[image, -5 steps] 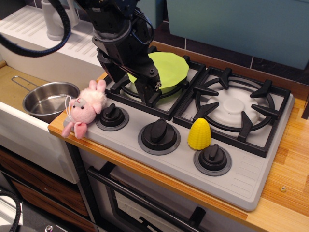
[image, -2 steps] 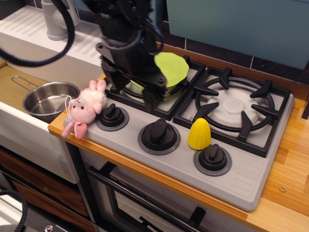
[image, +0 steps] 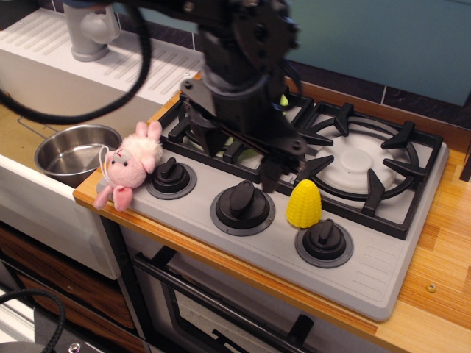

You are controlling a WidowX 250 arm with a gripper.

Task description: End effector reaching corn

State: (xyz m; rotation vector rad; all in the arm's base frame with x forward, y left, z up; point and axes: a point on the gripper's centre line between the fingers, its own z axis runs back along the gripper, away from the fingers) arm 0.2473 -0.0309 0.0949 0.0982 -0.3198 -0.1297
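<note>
Claw (image: 270, 175) hangs low over the stove near the counter's front edge, its dark tips spread wide apart. Just beside it, apart, the corn (image: 303, 204) stands upright between two knobs. Its bulk hides most of the lime-green disc.

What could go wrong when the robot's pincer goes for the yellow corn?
The pincer hangs just left of the corn, which stands upright and loose on the stove, so a sideways nudge might tip it. The middle knob and the right knob sit close by, so the fingers could bump one instead.
</note>
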